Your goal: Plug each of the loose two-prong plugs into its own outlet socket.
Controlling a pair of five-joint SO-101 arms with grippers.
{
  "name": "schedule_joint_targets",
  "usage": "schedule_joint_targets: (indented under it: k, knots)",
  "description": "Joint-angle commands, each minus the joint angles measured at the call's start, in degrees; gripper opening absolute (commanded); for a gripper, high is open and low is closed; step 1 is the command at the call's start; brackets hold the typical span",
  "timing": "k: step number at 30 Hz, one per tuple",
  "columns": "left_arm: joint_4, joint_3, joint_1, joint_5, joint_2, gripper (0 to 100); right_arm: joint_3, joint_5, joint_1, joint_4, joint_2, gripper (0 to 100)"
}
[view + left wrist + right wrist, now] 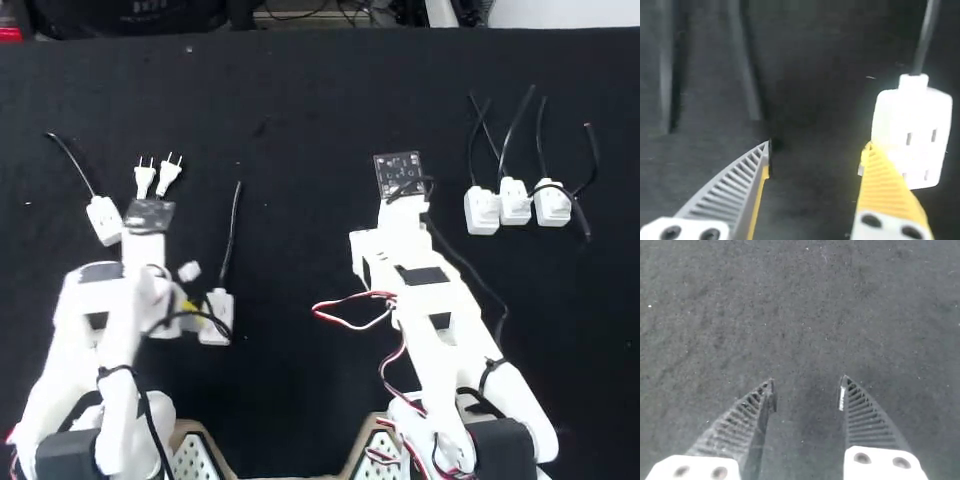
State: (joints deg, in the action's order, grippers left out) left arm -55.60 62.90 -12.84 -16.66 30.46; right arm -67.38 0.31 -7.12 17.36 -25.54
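With its jaws spread wide and empty just beside a white plastic outlet block (pixel 910 135), the left gripper (pixel 815 152) seems at the reaching step, needing next to close on that outlet block.

Black cloth-covered table (pixel 300 90), dark equipment (pixel 130 12) and cables (pixel 320 14) beyond far edge

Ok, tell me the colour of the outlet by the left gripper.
White; the outlet shows best in the left wrist view.
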Motion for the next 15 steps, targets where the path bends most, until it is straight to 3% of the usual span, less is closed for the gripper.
schedule_joint_targets:
  k: [1,10,15]
  knots:
    - [0.8,0.0,9.4,5.5,0.8,29,2.7,-0.3,1.0,-1.5,-2.3,19.4]
    - [1.1,-0.5,26.6,8.8,0.9,29,2.7,-0.1,1.0,-1.5,-2.3,19.4]
    - [-7.6,-5.7,24.9,6.2,1.0,29,2.7,-0.4,1.3,-1.5,-2.4,19.4]
